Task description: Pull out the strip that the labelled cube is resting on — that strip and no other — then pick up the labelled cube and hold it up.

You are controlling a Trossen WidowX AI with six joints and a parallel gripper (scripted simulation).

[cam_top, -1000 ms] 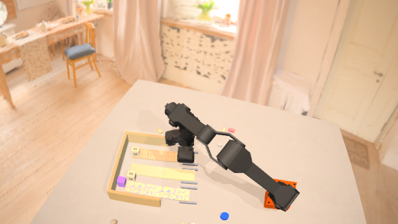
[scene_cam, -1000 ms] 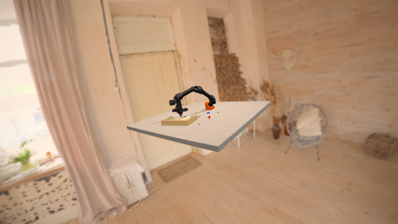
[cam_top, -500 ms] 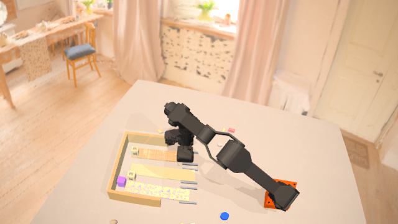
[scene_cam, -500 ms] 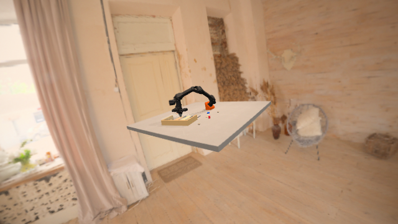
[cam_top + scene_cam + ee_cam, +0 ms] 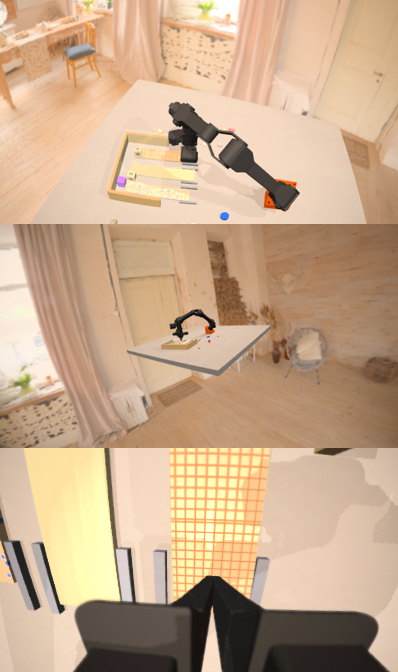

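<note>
Worktop [image 5: 280,140] carried an open-fronted tray [image 5: 116,165] w/ three strips. Grid strip [image 5: 160,154] had a labelled cube [image 5: 138,151] at its far end; another cube [image 5: 131,175] sat by the plain strip [image 5: 161,172]. Tool [image 5: 213,582] was closed, nothing visibly between its tips, pressed on the grid strip's near end. Judged best: keep downward pressure, drag straight back between the rails, slowly, so cube doesn't topple.

Old room w/ warm light. Plank floor [image 5: 280,410], peeling plaster walls [image 5: 326,286], exposed brick patch [image 5: 228,298] beside a cream panelled door [image 5: 149,308]. Pale pink curtains [image 5: 137,37] frame a bright window [image 5: 224,9] w/ flowers [image 5: 205,6] on the sill. Wooden chair [image 5: 81,54] w/ blue cushion next to a long side table [image 5: 46,31]. Wicker chair [image 5: 306,350] & basket [image 5: 380,368] on the far side. Doormat [image 5: 178,392] by the door.
</note>
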